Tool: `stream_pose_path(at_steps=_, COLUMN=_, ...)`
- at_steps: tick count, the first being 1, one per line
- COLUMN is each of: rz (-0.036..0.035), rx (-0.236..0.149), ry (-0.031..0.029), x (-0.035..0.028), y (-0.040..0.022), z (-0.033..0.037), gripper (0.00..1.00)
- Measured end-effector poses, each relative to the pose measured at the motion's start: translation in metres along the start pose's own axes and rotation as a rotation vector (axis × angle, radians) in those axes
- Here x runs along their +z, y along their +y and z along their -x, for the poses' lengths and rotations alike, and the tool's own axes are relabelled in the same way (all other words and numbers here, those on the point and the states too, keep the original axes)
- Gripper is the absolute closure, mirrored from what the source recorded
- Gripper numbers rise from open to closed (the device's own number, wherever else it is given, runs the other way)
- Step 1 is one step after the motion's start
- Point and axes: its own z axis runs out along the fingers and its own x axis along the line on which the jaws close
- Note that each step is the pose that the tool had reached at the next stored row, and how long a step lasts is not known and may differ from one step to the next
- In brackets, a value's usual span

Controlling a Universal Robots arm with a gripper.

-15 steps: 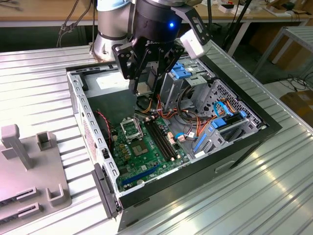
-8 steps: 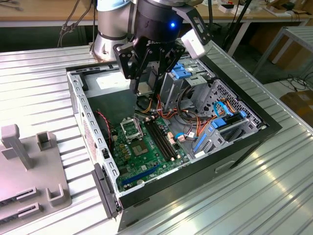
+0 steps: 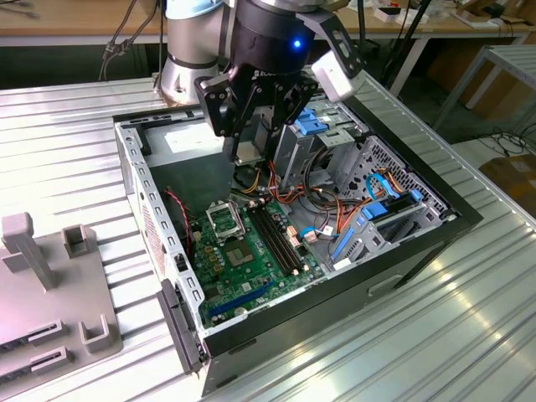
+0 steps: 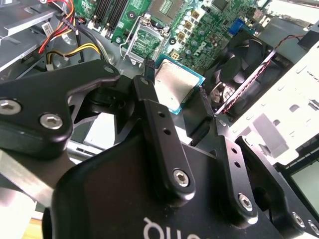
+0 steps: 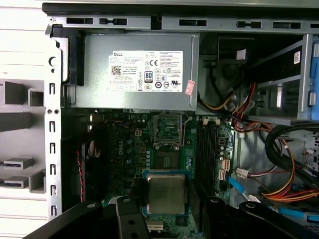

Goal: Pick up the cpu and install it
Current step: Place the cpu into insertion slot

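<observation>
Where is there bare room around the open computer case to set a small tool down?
The ribbed table is bare at the exterior view's lower right, beside the case, and at its upper left, beyond the grey fixture. Inside the case it is crowded: cables, motherboard, and the gripper holding the cpu above.

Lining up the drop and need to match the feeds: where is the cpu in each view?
Exterior view: cpu held over the open case, above the socket.
Second wrist view: cpu between the two black fingers, socket just beyond it.
First wrist view: cpu between the fingers, socket beyond it.
Shared landmark: the silver-framed socket.
</observation>
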Motion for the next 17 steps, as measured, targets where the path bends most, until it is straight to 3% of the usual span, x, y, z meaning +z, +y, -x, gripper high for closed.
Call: stream_pose_path(at_steps=17, rz=0.0001, rx=0.0, ry=0.0, x=0.0006, y=-0.003, z=-0.0001, gripper=0.53)
